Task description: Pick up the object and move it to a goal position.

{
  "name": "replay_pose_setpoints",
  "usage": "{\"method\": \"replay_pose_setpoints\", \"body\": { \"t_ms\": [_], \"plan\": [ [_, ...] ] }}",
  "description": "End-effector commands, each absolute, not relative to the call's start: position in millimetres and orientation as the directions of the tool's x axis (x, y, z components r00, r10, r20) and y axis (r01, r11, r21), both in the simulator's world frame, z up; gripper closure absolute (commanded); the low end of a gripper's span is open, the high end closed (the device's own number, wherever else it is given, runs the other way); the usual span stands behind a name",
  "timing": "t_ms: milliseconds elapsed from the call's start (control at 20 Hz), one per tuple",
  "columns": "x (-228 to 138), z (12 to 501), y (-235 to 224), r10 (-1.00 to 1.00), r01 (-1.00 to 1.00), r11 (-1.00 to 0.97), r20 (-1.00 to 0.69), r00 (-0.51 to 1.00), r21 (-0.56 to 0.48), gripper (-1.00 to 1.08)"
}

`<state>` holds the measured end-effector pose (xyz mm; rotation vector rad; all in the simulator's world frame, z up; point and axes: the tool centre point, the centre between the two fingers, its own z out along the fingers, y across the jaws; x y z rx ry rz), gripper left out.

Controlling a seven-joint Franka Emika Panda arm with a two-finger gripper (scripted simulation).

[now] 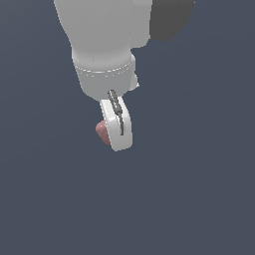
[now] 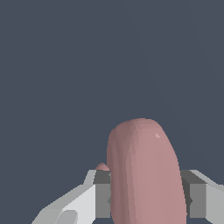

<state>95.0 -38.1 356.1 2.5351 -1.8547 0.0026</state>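
The object (image 1: 101, 131) is a small dull pinkish-red lump that peeks out on the exterior view's left of my white finger. In the wrist view the object (image 2: 144, 173) fills the space between both pads, rounded and matte, standing out past the fingertips. My gripper (image 1: 115, 135) hangs below the white arm and is shut on the object, its near finger hiding most of it. In the wrist view my gripper (image 2: 146, 200) has a grey pad pressed against each side of the lump.
A flat dark blue-grey surface (image 1: 199, 189) fills the background in both views. A dark grey part of the arm (image 1: 169, 20) shows at the top.
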Motion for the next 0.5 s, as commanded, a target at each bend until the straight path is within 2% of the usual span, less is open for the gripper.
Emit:
{"method": "replay_pose_setpoints", "body": {
  "t_ms": [0, 450],
  "plan": [
    [97, 372, -41, -0.953, -0.953, -0.303, 0.001, 0.303, 0.001, 1.08],
    [104, 404, -46, -0.953, -0.953, -0.304, 0.0, 0.304, 0.0, 1.08]
  ]
}}
